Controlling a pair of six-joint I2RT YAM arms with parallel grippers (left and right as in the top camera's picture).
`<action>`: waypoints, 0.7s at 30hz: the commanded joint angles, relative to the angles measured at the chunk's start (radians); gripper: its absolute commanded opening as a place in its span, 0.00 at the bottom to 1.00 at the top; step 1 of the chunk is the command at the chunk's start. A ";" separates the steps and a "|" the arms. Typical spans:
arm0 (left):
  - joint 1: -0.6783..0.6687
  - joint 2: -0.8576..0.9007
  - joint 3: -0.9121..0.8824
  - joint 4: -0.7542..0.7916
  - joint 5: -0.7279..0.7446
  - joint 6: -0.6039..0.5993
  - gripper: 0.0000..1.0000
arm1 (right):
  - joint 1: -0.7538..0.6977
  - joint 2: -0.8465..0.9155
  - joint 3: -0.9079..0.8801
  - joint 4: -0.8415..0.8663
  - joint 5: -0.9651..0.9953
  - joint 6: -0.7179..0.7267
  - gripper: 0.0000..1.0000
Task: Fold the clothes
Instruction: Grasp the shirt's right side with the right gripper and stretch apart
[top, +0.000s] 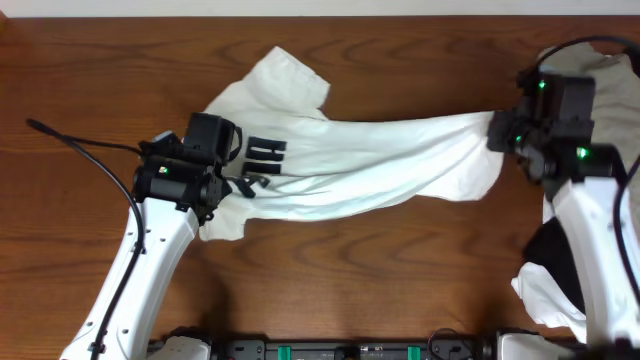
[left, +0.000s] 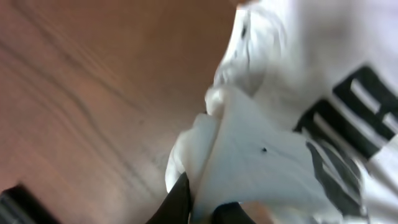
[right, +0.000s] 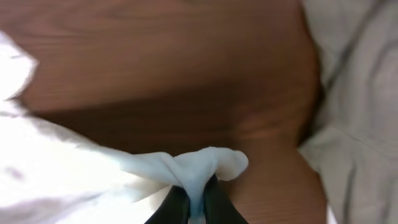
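White cotton T-shirt (top: 380, 150): one item, short-sleeved, dark block-letter logo (top: 265, 160) on the chest. It is drawn out in a long band across the middle of the tabletop (top: 380, 290), with one sleeve splayed toward the far edge and the cloth rumpled and twisted along its length.

Left gripper (top: 222, 185): pressed together on a bunched wad of the shirt beside the logo. My left wrist view shows fabric wedged between the fingers (left: 180, 202).

Right gripper (top: 503, 133): pinching a gathered knot of fabric at the opposite end, clear of the wood in my right wrist view.

Progress, as I judge it: early. The shirt is gripped at both ends and pulled taut, but not spread flat. I see no fold made, so flattening and every fold remain.

Surroundings: beige-grey garment (top: 612, 72) behind the right arm; black cloth (top: 555, 255) near the right front, with another pale cloth (top: 545, 300) beside it.
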 joint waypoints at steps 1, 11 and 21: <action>0.005 -0.005 -0.001 0.045 -0.035 0.003 0.11 | -0.069 0.134 -0.008 0.047 0.045 0.045 0.09; 0.005 0.026 -0.001 0.196 -0.034 0.003 0.12 | -0.099 0.362 -0.008 0.107 0.010 0.074 0.29; 0.005 0.113 -0.001 0.177 -0.031 0.003 0.11 | 0.000 0.225 -0.008 -0.256 -0.340 -0.171 0.28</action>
